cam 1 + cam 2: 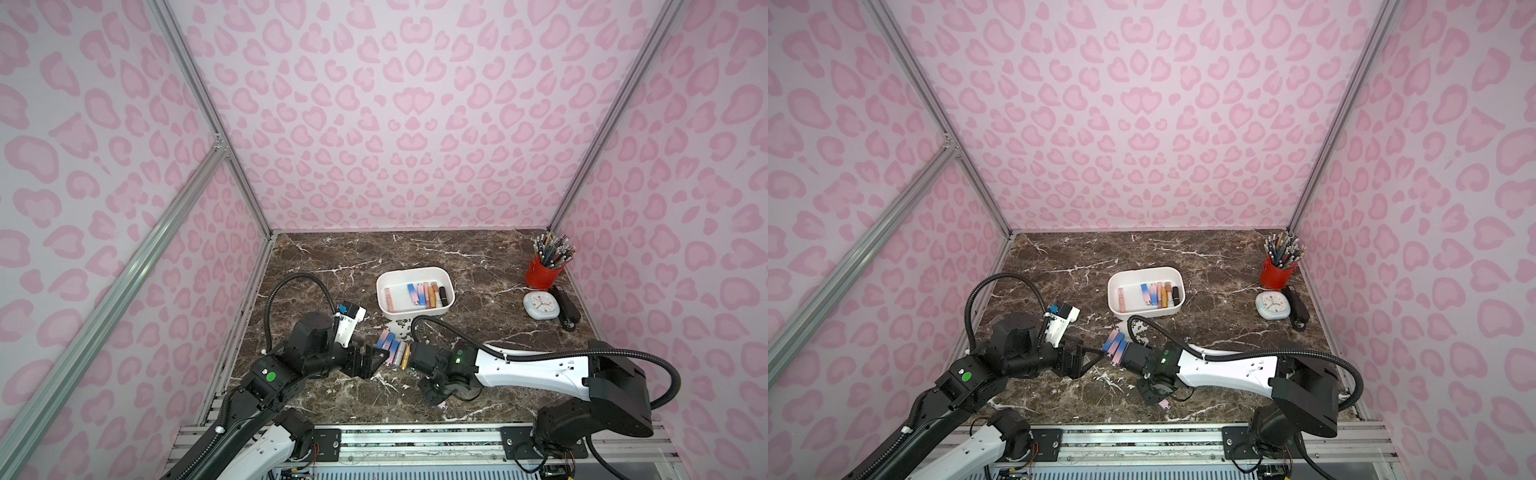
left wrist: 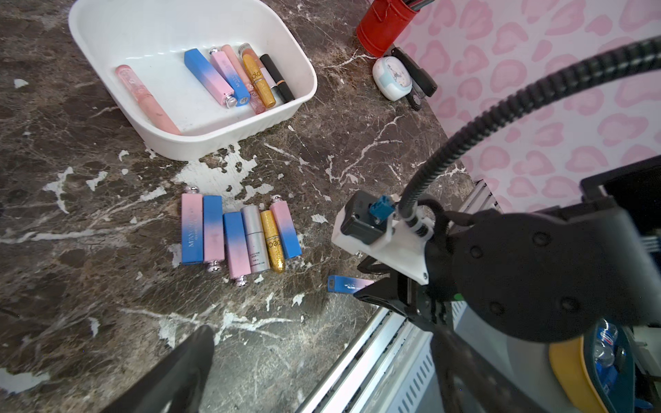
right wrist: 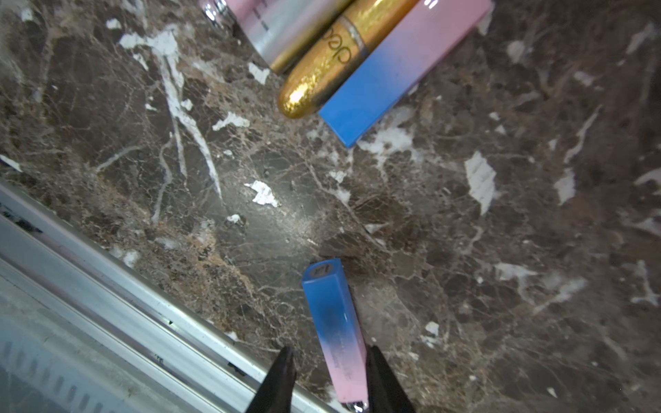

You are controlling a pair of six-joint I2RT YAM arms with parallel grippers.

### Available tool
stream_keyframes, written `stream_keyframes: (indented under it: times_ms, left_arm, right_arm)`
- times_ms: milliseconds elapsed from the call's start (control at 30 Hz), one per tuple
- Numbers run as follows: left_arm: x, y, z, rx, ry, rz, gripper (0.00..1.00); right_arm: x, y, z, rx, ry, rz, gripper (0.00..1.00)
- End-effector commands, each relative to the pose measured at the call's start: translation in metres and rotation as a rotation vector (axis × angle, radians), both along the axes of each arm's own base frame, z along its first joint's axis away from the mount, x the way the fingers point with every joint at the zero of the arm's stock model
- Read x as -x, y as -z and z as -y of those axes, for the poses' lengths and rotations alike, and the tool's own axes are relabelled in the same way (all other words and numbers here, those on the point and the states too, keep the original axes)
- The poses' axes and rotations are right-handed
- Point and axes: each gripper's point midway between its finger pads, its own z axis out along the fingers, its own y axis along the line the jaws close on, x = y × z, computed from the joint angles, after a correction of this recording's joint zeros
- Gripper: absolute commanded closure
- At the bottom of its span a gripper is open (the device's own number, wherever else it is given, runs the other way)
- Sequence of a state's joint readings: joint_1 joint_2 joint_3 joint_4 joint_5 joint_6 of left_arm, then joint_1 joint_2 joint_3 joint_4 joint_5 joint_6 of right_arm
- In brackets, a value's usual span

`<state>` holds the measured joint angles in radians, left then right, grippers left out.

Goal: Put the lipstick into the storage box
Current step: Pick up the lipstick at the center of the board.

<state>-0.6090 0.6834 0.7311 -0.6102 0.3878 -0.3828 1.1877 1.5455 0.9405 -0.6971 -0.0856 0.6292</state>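
Grasp isn't done yet: your right fingers (image 3: 384, 386) are part open around the blue-to-pink square plastic lipstick tube (image 3: 334, 321); your left fingers (image 2: 179, 375) spread wide, empty; you must carry it to the white shallow rounded plastic storage box (image 2: 214, 143), well beyond those fingers, then release.

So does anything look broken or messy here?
Yes: the marble tabletop looks worn, with white patches where its brown surface seems to have flaked off, mostly right beside the storage box.
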Motion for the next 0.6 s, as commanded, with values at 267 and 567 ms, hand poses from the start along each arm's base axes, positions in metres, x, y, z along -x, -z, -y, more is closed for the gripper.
stream_keyframes:
  times_ms: [267, 567]
  left_arm:
    - [0.002, -0.013, -0.006, -0.002, -0.019, 0.028, 0.03]
    - [-0.005, -0.016, -0.01, -0.025, -0.05, 0.054, 0.03]
  right_arm:
    - [0.002, 0.032, 0.006, 0.024, 0.025, -0.004, 0.65]
    - [-0.022, 0.015, 0.017, 0.044, 0.066, 0.061, 0.82]
